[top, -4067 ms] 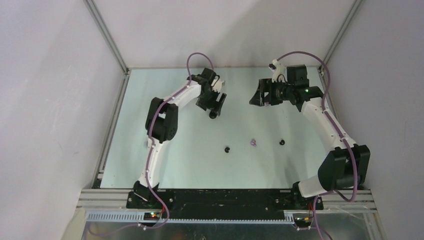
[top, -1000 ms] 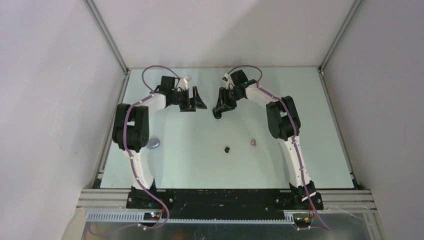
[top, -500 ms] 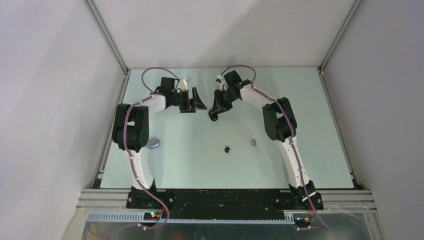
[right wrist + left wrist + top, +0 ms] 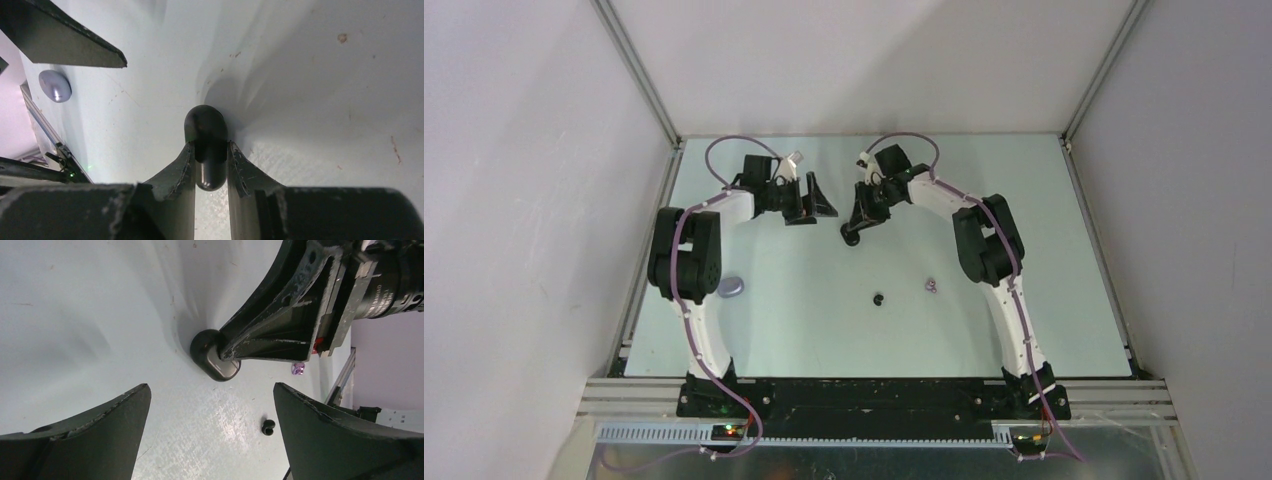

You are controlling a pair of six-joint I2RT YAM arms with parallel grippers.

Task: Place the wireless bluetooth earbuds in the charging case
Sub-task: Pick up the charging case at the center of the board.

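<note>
Right gripper (image 4: 210, 146): jaws pinch the glossy black oval charging case (image 4: 205, 122) by its two flanks.
Case axis: lies along the fingers, its rounded end past the tips.
Left gripper (image 4: 210, 390): spread wide, empty, facing the case from just beside it.
Earbuds: tiny black bud (image 4: 878, 298) and pale purple bud (image 4: 932, 286) lie loose on the pale table (image 4: 1044, 300), well apart from the case and nearer the arm bases.
Room: bare surface between case and buds, rails distant.

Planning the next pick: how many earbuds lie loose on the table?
2: a black earbud mid-table, and a purple earbud just right of it near the right arm, which may hide more.
</note>
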